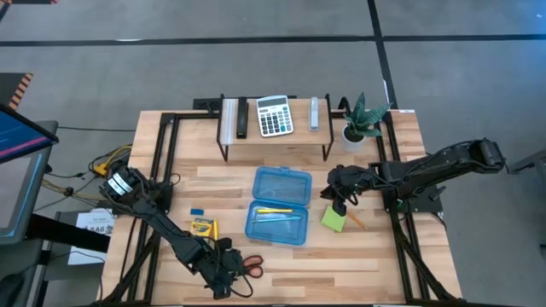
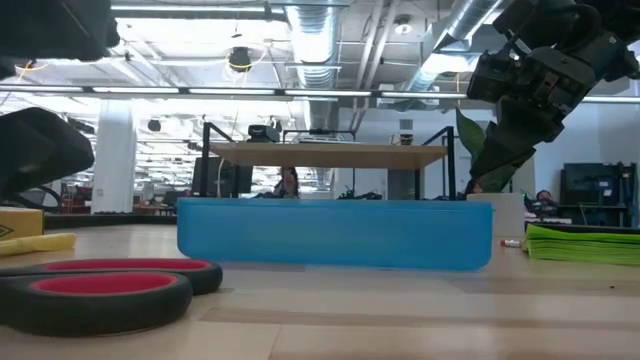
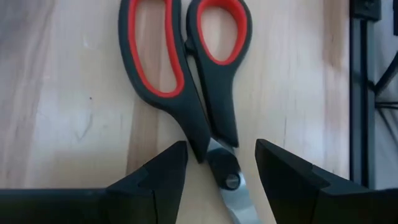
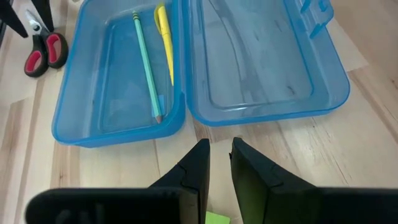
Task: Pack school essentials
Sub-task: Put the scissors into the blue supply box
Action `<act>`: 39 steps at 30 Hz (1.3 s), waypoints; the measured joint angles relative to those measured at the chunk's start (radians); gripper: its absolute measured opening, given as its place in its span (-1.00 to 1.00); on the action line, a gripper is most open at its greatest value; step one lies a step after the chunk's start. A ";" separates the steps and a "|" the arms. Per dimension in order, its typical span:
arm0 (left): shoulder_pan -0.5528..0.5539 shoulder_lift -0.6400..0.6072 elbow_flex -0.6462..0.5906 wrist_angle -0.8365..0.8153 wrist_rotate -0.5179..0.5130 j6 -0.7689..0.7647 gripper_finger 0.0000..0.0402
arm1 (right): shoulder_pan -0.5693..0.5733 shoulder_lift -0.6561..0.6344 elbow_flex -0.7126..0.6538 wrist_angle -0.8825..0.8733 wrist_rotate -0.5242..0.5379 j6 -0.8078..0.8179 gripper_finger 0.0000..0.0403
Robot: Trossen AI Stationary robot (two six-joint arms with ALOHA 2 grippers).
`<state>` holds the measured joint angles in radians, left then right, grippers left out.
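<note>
Red-handled scissors (image 3: 186, 74): flat on table front-left, nearest low camera. Left gripper (image 3: 221, 162): fingers parted, straddling scissors' pivot, blades between them, not clamped. Crayon box (image 1: 203, 228), blue eraser (image 1: 197, 211): left of case. Blue case (image 1: 280, 205): open, centre; teal pencil (image 4: 146, 65), yellow item inside. Right gripper (image 4: 216, 163): narrow gap, nothing held, above green sticky-note pad (image 1: 333, 219), right of case.

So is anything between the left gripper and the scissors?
Nothing visible. The left gripper has its open fingers on either side of the red-handled scissors near the pivot, with only bare table around them.
</note>
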<state>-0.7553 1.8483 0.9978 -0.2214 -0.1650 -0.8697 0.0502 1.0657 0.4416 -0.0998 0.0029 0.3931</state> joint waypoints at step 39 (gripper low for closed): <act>0.096 0.039 0.146 -0.435 -0.019 0.138 -0.69 | 0.002 0.000 0.000 0.003 -0.002 -0.001 -0.56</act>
<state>-0.6594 1.8870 1.1441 -0.6559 -0.1837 -0.7318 0.0525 1.0657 0.4416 -0.0969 0.0013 0.3918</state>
